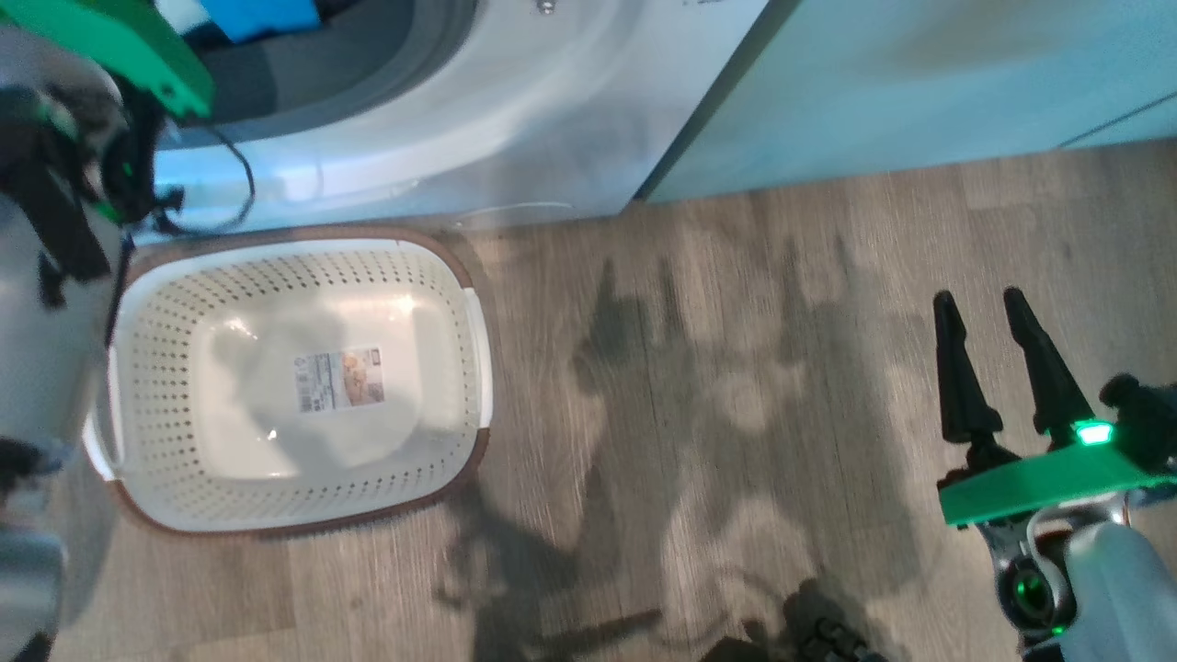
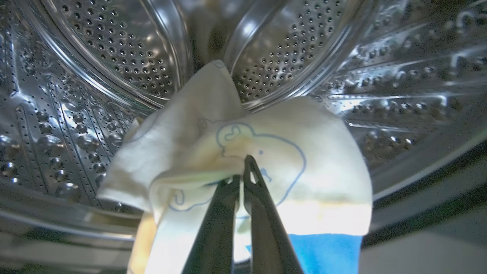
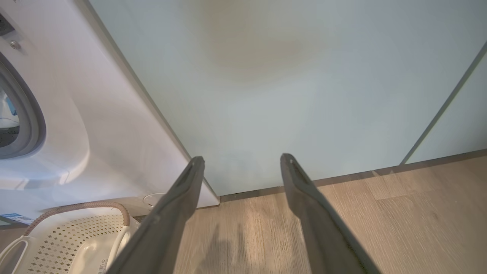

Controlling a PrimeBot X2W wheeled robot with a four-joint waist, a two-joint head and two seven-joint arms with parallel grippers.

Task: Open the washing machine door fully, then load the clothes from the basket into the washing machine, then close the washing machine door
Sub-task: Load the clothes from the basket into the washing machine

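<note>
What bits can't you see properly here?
Head view: label on the basket, print too small and blurry.
Left wrist view: blue piece, cut off by the bottom edge.
Left wrist view: drum floor, covered by the clothes in the left gripper.

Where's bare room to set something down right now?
Bare floor lies between the basket and the right tool, up to the cabinet. The basket's base is bare too. Crowded: the drum mouth, where the left tool grips the clothes.
</note>
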